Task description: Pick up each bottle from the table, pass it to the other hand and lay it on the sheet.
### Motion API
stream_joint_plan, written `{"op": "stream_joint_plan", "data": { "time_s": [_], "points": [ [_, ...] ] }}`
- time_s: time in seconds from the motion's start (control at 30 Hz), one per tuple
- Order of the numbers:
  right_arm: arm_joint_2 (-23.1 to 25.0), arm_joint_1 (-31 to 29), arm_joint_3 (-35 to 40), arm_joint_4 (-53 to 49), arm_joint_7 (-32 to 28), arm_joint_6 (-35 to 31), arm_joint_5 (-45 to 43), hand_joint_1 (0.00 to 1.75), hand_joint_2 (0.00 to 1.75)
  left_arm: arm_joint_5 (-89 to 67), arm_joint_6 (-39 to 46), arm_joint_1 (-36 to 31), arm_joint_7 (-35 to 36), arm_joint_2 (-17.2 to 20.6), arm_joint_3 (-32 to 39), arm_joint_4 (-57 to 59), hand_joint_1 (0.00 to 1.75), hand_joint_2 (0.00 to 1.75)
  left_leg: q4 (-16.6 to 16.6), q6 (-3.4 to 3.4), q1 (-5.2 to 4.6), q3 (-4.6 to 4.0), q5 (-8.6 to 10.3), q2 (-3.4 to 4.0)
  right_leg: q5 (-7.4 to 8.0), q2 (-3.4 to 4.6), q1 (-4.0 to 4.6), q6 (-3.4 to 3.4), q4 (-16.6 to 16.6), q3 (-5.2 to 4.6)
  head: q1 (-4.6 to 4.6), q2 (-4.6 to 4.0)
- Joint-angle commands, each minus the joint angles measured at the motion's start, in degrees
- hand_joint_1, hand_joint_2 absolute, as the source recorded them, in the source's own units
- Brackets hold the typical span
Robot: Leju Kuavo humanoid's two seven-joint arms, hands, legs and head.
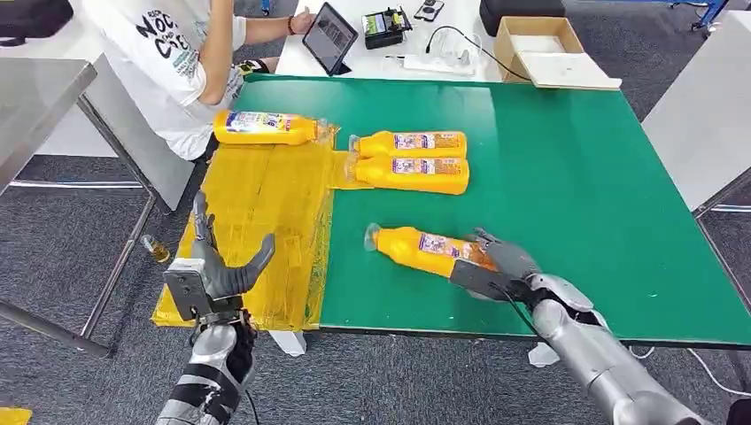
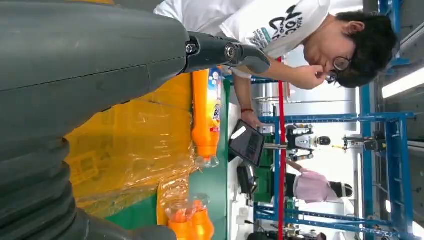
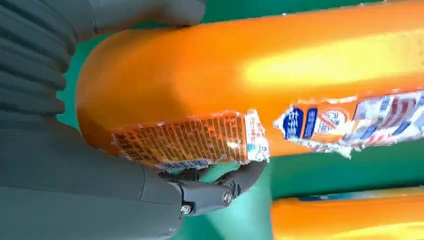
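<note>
Bottle (image 1: 423, 249) lying crosswise, base gripped by right hand (image 1: 492, 263); left hand (image 1: 217, 266) spread, empty, above sheet (image 1: 257, 221).

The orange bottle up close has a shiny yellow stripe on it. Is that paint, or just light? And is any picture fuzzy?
Just light: in the right wrist view, lamp glare makes a bright band along the bottle that the right hand is closing around. In the left wrist view, the near left hand looks soft. The head view is evenly lit and sharp, with creases glinting on the yellow sheet.
</note>
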Motion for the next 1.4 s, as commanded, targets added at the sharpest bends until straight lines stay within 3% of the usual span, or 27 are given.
{"op": "stream_joint_plan", "data": {
  "time_s": [0.03,0.4,0.53,0.67,0.87,1.13,1.27,1.4],
  "points": [
    [1.1,1.2,2.6,3.3,-1.3,-0.3,-1.6,1.75,1.75,0.5,-0.7,-2.9,-1.8,0.4,-1.3,5.4,0.0,1.75,-0.1,0.07,0.04,0.25,-0.04,0.0,-0.05,-0.12,0.09,-0.13,-0.1,0.28,0.02,0.0],
    [2.1,5.6,-2.5,-1.9,-3.0,-4.9,-3.7,1.75,1.75,0.7,-1.5,-2.9,-1.8,0.2,-0.8,5.9,0.0,1.75,-0.1,0.05,0.02,0.16,-0.04,0.02,-0.03,-0.07,0.06,-0.09,-0.1,0.18,0.0,0.0],
    [9.1,12.4,-14.7,-12.6,-6.0,-18.3,-3.1,1.75,1.75,1.4,-3.0,-1.9,-1.3,-0.4,-0.2,4.2,0.0,1.75,-0.1,0.04,0.05,0.19,-0.04,0.04,-0.04,-0.08,0.09,-0.13,-0.1,0.21,0.02,0.0],
    [17.8,19.1,-25.9,-30.8,-12.8,-34.0,-7.1,1.75,1.75,6.2,-9.3,-1.1,3.8,-0.4,-2.8,2.9,0.0,1.75,0.0,0.03,0.01,0.07,-0.14,0.32,-0.07,0.2,0.06,-0.18,0.1,0.04,0.0,0.0],
    [21.2,22.3,-30.9,-38.2,-21.1,-40.8,-12.7,1.75,1.75,9.3,-16.8,-2.5,8.1,1.0,-8.5,3.6,0.0,1.75,0.0,0.09,0.06,0.06,-0.09,-0.13,-0.2,-0.25,0.11,-0.16,0.0,0.17,0.0,0.0],
    [22.1,22.3,-31.6,-36.0,-23.5,-42.0,-14.4,1.75,1.75,14.5,-23.7,-1.9,11.1,2.3,-11.1,0.8,0.0,1.75,-0.1,0.06,-0.06,-0.03,-0.05,0.05,-0.07,-0.06,-0.01,-0.12,0.0,0.02,0.0,0.0],
    [22.7,22.5,-29.2,-29.0,-24.6,-37.6,-14.7,1.75,1.75,18.4,-29.0,-2.1,13.7,3.6,-12.7,-0.9,0.0,1.75,-0.1,0.06,-0.01,0.01,-0.04,0.1,-0.04,0.0,0.04,-0.11,-0.1,0.06,0.0,0.0],
    [24.4,21.7,-24.7,-21.2,-26.0,-37.4,-13.1,1.75,1.75,22.4,-34.8,-3.6,15.7,4.6,-14.5,1.4,0.0,1.75,-0.1,0.07,0.03,0.09,-0.05,0.16,-0.03,0.07,0.06,-0.11,-0.1,0.11,0.0,0.0]
  ]
}}
